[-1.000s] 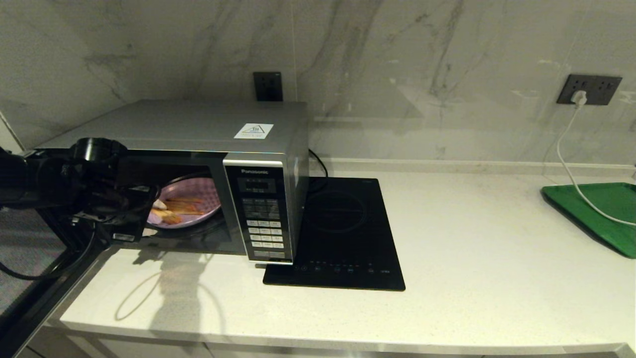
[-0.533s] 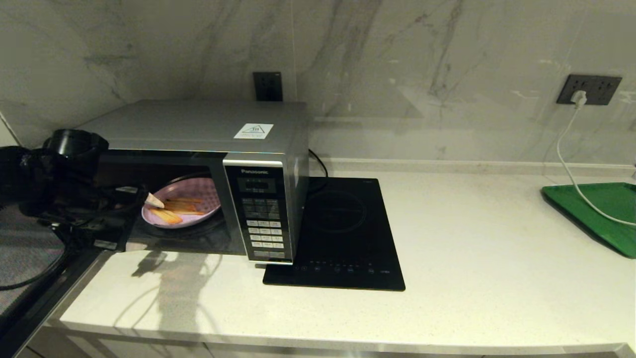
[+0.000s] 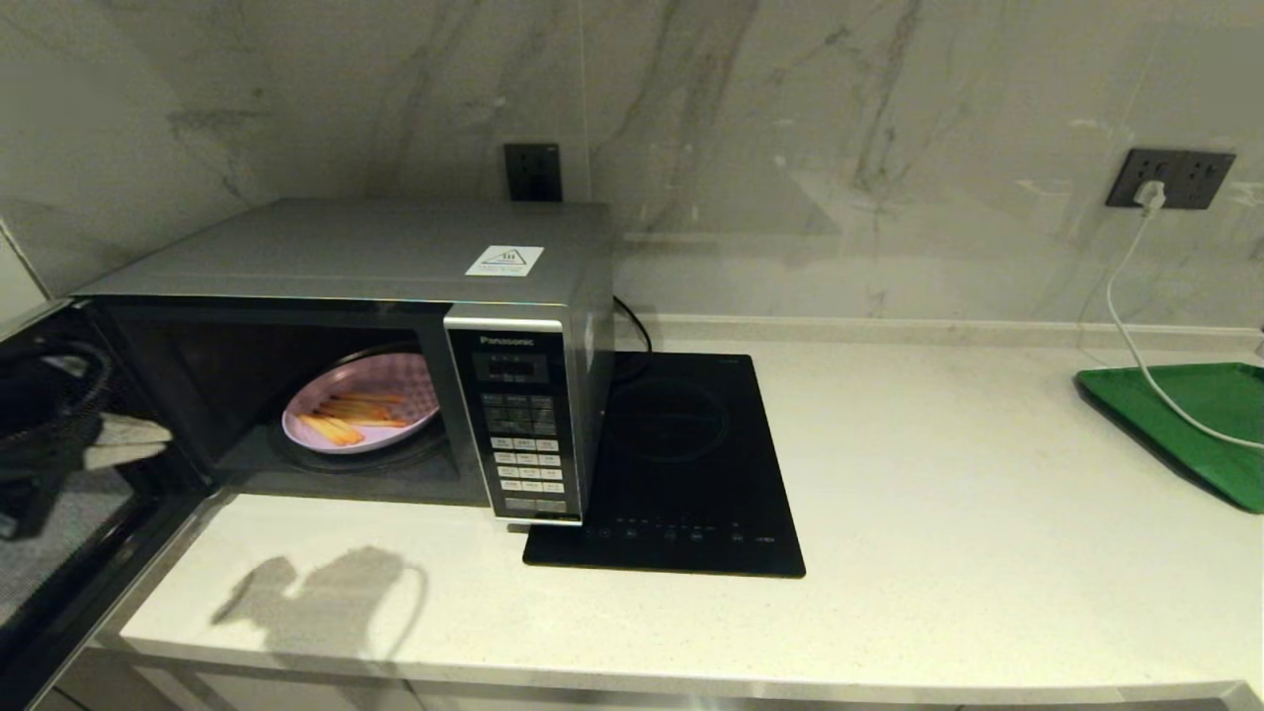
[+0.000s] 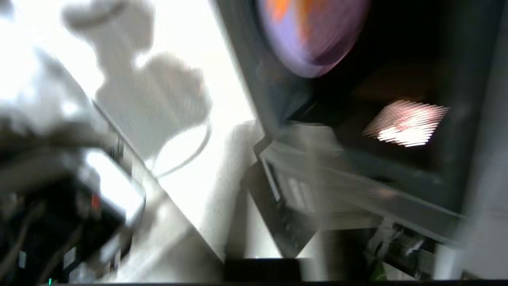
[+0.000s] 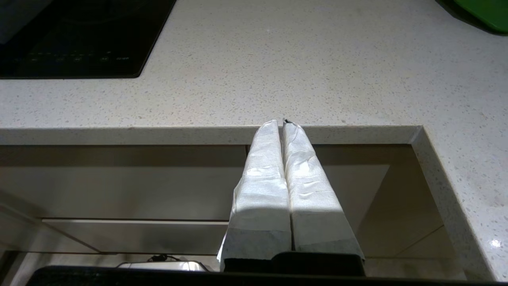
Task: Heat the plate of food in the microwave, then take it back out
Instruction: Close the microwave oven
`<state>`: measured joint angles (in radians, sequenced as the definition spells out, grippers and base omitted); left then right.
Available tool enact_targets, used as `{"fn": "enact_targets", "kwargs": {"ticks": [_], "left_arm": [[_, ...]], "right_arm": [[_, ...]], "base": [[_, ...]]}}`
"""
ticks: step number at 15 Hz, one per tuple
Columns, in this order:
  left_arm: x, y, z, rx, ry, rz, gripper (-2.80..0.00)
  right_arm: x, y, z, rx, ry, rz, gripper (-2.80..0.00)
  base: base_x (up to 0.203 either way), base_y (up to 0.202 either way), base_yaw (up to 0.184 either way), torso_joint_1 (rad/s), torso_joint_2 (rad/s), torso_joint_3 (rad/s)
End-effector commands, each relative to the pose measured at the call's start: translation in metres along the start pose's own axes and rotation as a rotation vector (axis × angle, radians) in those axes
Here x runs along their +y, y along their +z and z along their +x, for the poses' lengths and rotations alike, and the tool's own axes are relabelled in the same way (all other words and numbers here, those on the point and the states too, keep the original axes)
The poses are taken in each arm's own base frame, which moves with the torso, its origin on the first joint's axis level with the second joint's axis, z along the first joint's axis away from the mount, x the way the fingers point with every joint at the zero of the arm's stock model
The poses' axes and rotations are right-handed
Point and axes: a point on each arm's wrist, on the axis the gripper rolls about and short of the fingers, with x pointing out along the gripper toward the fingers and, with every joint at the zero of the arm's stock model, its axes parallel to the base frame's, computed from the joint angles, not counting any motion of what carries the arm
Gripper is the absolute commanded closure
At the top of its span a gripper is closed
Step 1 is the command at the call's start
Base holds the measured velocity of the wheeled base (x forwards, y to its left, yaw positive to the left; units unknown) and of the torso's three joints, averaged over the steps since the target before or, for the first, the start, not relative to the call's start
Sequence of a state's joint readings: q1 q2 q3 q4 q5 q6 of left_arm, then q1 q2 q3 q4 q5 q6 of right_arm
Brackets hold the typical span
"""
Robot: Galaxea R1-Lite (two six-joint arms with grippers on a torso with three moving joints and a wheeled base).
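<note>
Microwave point(image 3: 395, 296) taken as landmark: brushed silver-grey box, door swung open toward its left side, dark cavity exposed. Plate of food point(image 3: 360, 415) is seated inside the cavity on the round turntable: flat, round, pale lilac, loaded with a handful of thin orange-yellow fries. The same plate is seen blurred in the left wrist view point(image 4: 313, 35). Left gripper point(image 3: 123, 441) is held outside the microwave, left of the cavity mouth by the open door, well apart from the plate; two white-wrapped fingers are seen close together with a narrow gap, nothing held. Right gripper point(image 5: 283, 123) is parked below the counter edge, well right of the microwave; its cloth-wrapped white fingers are pressed together, empty. Induction hob point(image 3: 671, 464), flat glossy black glass, lies just beside the microwave's right side. Countertop point(image 3: 938, 553) is pale speckled stone, matte. Green tray point(image 3: 1185, 425), rectangular with smooth plastic look, sits far right of the microwave with a white cable point(image 3: 1136, 336) draped over it.
</note>
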<state>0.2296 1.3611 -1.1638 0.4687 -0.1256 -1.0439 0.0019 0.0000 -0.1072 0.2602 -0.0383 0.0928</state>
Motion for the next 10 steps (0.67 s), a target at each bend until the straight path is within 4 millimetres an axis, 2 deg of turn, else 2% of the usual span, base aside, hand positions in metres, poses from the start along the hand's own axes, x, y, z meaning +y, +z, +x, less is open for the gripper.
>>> {"fn": "enact_targets", "kwargs": {"ticks": [1, 3, 5, 7, 10], "left_arm": [[-0.001, 0.021, -0.056, -0.182, -0.063, 0.021, 0.00], [0.003, 0.041, -0.078, -0.321, -0.025, 0.091, 0.00], [0.010, 0.054, -0.093, -0.417, 0.051, 0.248, 0.00], [0.019, 0.066, -0.098, -0.475, 0.126, 0.278, 0.00], [0.020, 0.087, -0.094, -0.504, 0.177, 0.300, 0.00]], "right_arm": [[0.000, 0.000, 0.000, 0.002, 0.001, 0.001, 0.00], [0.000, 0.000, 0.000, 0.001, 0.001, 0.001, 0.00], [0.000, 0.000, 0.000, 0.002, 0.000, 0.001, 0.00], [0.000, 0.000, 0.000, 0.002, 0.000, 0.001, 0.00], [0.000, 0.000, 0.000, 0.001, 0.001, 0.001, 0.00]], "base": [[0.000, 0.000, 0.000, 0.000, 0.00, 0.000], [0.000, 0.000, 0.000, 0.000, 0.00, 0.000], [0.000, 0.000, 0.000, 0.000, 0.00, 0.000], [0.000, 0.000, 0.000, 0.000, 0.00, 0.000], [0.000, 0.000, 0.000, 0.000, 0.00, 0.000]]}}
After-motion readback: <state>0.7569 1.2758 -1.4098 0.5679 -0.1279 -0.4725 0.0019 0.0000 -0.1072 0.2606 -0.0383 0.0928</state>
